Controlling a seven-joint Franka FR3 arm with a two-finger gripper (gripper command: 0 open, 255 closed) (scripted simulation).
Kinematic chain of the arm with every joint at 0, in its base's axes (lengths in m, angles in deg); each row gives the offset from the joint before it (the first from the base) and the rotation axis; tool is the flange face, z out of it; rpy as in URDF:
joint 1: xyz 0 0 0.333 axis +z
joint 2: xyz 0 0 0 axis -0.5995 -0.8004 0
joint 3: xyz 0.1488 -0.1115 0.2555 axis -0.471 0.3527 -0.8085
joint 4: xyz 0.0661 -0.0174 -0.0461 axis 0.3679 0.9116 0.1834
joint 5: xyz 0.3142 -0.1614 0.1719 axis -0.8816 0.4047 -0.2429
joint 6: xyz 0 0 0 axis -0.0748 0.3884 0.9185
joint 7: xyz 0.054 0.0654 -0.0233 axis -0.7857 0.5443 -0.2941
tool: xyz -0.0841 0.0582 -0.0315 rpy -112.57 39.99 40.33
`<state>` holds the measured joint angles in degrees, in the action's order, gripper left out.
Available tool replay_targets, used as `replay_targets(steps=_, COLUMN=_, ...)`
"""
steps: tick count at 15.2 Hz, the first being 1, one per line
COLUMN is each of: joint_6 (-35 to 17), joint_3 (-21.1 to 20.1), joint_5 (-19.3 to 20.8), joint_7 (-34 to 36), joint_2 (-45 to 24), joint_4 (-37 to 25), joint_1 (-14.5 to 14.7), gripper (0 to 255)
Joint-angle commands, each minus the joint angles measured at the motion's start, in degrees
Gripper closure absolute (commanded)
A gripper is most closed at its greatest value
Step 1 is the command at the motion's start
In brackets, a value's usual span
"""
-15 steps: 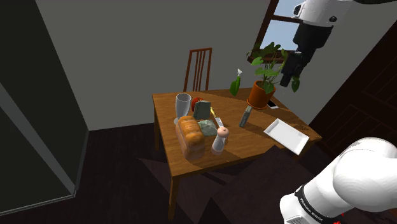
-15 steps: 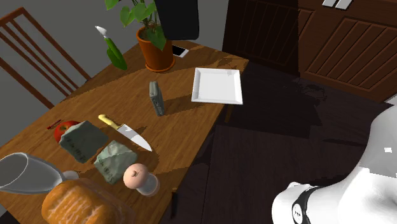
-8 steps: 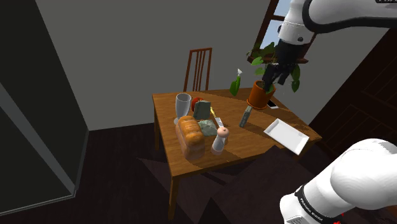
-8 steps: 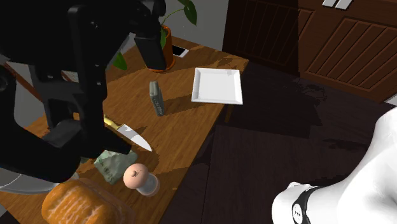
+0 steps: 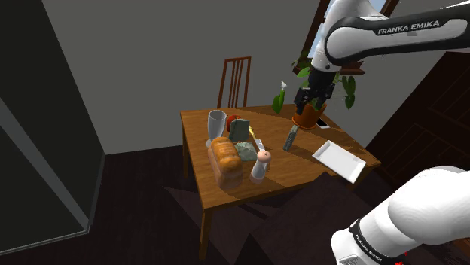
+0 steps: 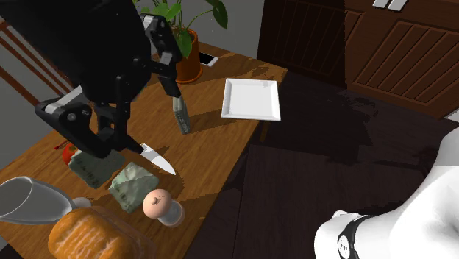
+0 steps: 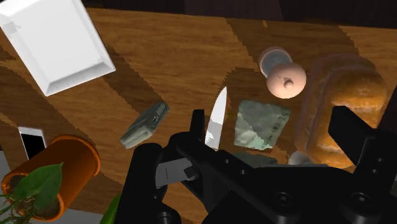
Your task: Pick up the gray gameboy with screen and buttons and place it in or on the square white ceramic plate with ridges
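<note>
Nearest on the wooden bench, a brown bread loaf and a pink-topped shaker are seen side by side. A square white plate with raised rim is laid flat at the bench corner on the shoulder view's right. Behind the loaf, a grey-green block and a yellow-handled knife are found.

The grey gameboy with screen and buttons is stood on edge on the bench between knife and plate, apart from both.

Above the knife the black two-finger end effector is hung in the air, released, fingers spread, nothing clasped.

Farther back, a clear glass and a terracotta pot with green plant are placed, with a white phone just beside the pot. Beyond the bench a brown wooden chair is set.
</note>
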<state>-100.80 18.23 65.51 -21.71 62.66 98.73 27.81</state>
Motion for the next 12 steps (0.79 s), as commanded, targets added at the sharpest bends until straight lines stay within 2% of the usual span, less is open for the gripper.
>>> replay_targets(steps=1, joint_6=-3.9, joint_3=0.6, joint_5=0.2, joint_7=1.4, joint_2=-3.9, joint_4=-0.2, joint_1=-1.0, gripper=0)
replay_targets(steps=12, joint_6=-20.2, joint_3=4.7, joint_5=0.3, joint_7=6.7, joint_2=-24.9, joint_4=-5.6, joint_1=-5.7, gripper=0)
